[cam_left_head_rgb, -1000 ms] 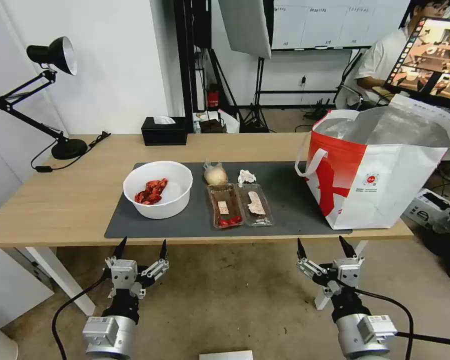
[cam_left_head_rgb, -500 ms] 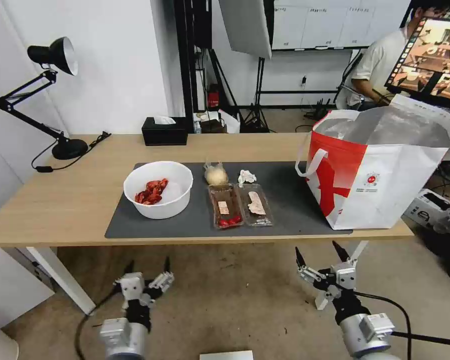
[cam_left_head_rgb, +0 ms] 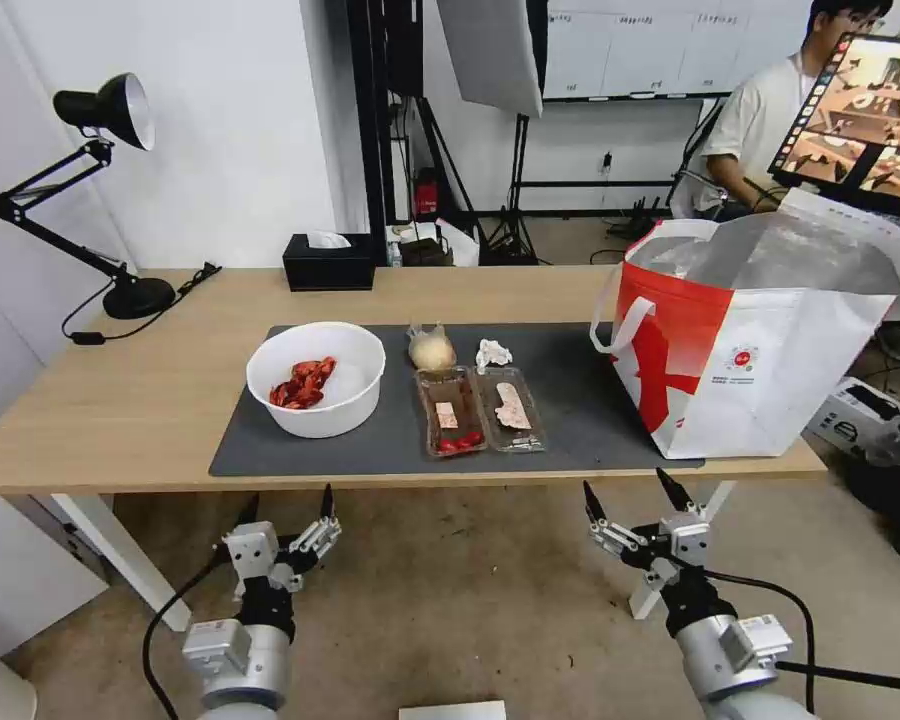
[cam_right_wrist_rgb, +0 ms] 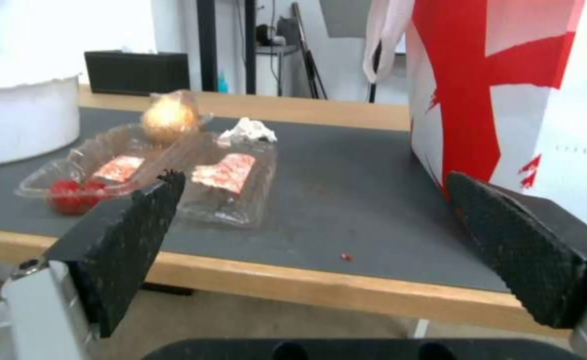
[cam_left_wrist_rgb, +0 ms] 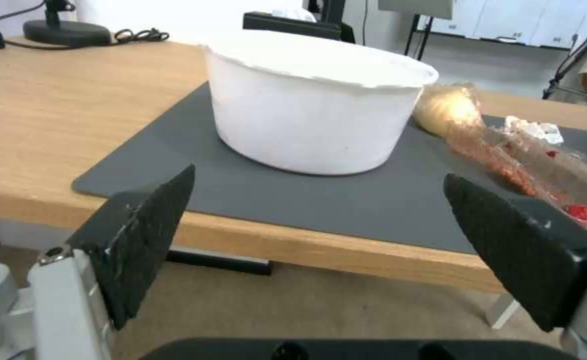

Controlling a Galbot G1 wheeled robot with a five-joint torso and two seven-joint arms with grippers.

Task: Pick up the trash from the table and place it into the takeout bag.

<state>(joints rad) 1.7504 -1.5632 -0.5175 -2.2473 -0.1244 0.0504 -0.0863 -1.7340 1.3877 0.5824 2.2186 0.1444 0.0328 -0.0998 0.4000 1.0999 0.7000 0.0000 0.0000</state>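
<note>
The floor (cam_left_head_rgb: 470, 600) under the robot is brown and a bit dirty. Down low, in front of the table's near edge, the left gripper (cam_left_head_rgb: 286, 505) hangs in the air with its two black fingers (cam_left_wrist_rgb: 150, 235) spread wide and nothing between them. The right gripper (cam_left_head_rgb: 630, 497) hangs the same way on the other side, wide apart and holding nothing.

Next comes the table (cam_left_head_rgb: 120, 400), long and made of light wood, with a dark grey mat (cam_left_head_rgb: 570, 400) on it. On the mat's left part sits the white bowl (cam_left_head_rgb: 316, 378) with red shells inside. Just to the right of the bowl lie two clear trays (cam_left_head_rgb: 480, 410) side by side, touching each other, with bits of food in them. Right behind the trays sit a small clear bag with a beige lump (cam_left_head_rgb: 431, 348) and a crumpled white tissue (cam_left_head_rgb: 492, 353). At the right end of the table stands the takeout bag (cam_left_head_rgb: 760, 350), big, white and red, with its top open and shiny silver inside. It is well apart from the trays.

Farther back on the table are a black tissue box (cam_left_head_rgb: 329, 261) and, at the far left, a black desk lamp (cam_left_head_rgb: 110, 115). Behind all that is a white wall (cam_left_head_rgb: 230, 120).
</note>
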